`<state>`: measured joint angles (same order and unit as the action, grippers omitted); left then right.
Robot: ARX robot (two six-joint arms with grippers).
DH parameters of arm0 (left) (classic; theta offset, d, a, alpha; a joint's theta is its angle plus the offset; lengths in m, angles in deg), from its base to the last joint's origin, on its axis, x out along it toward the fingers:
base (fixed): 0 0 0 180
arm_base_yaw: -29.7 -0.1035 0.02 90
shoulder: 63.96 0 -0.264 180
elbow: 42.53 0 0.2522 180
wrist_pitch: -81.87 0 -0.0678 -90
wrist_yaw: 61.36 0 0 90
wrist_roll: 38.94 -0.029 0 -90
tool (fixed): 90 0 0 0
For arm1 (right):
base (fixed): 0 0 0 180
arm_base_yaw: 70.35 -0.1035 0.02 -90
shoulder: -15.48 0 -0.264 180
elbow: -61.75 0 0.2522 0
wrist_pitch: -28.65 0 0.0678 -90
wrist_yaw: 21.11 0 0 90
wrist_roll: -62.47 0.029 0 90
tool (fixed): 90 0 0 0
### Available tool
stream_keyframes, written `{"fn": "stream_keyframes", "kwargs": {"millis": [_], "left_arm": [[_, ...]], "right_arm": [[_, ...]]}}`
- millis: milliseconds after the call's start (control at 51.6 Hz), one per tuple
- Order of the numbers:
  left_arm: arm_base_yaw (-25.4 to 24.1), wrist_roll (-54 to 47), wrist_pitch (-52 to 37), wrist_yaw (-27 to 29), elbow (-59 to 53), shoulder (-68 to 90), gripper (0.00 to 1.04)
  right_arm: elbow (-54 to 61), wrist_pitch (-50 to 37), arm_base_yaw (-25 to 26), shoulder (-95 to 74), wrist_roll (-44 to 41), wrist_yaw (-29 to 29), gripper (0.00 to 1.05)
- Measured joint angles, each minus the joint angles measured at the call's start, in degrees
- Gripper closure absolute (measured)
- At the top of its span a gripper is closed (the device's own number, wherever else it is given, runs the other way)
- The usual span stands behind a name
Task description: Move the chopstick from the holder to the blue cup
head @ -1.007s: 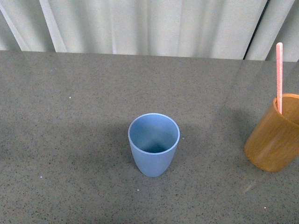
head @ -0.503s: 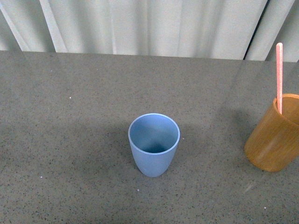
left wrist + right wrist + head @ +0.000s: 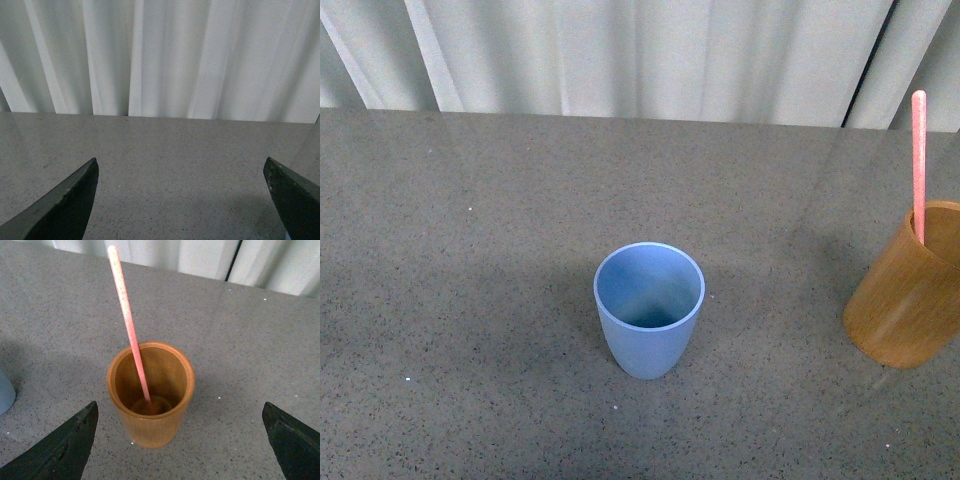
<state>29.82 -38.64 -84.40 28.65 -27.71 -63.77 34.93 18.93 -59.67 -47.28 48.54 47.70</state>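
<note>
Staged test bench, grey speckled tabletop [image 3: 470, 300], white curtain backdrop [image 3: 670, 50]

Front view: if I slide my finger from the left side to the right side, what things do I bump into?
blue cup → holder, which has the chopstick standing inside it

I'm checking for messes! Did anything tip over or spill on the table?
No, nothing stands out. The blue cup stands upright and empty. The holder is upright too, with the chopstick leaning inside it, straight and whole. No spill shows on the table.
</note>
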Motion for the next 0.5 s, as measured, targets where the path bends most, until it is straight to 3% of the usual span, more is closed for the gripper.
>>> {"fn": "stream_keyframes", "kwargs": {"millis": [271, 503], "left_arm": [[0.0, 0.0, 0.0, 0.0, 0.0, 0.0, 0.07], [0.0, 0.0, 0.0, 0.0, 0.0, 0.0, 0.07]], "right_arm": [[-5.2, -14.7, -4.2, -19.0, 1.4, -1.1, 0.10], [-12.3, -18.5, -8.3, -28.4, 4.0, 1.1, 0.10]]}}
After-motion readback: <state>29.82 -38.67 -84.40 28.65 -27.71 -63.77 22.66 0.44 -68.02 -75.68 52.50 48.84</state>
